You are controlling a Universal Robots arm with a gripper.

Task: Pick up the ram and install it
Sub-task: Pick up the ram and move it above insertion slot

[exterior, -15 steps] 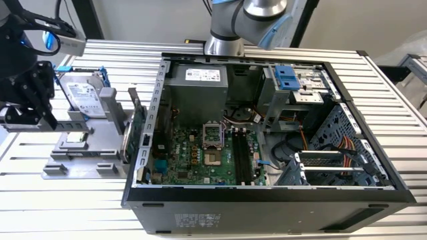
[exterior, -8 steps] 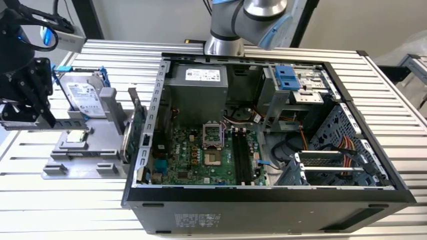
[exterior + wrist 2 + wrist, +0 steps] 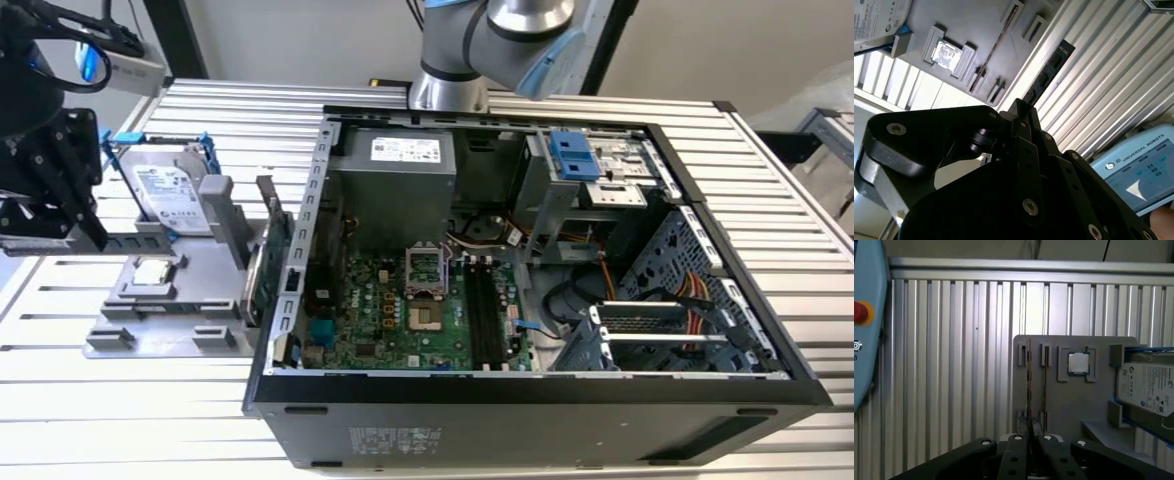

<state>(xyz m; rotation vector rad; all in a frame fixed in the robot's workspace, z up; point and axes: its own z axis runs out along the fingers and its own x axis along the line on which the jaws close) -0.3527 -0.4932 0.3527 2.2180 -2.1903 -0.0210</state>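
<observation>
Though edge-on in first wrist view, ram (image 3: pixel 1048 72) broadside in second wrist view

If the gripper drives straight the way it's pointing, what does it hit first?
Probably the gray holder, near its outer slot beside the standing card, with the held ram touching ahead of the gripper. Depth is unclear.

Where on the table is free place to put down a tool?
Bare table lies nearer the camera than the grey holder, at the exterior view's left of the computer case. A narrow strip runs along the case's other side. The holder is crowded, the gripper close to it.
</observation>
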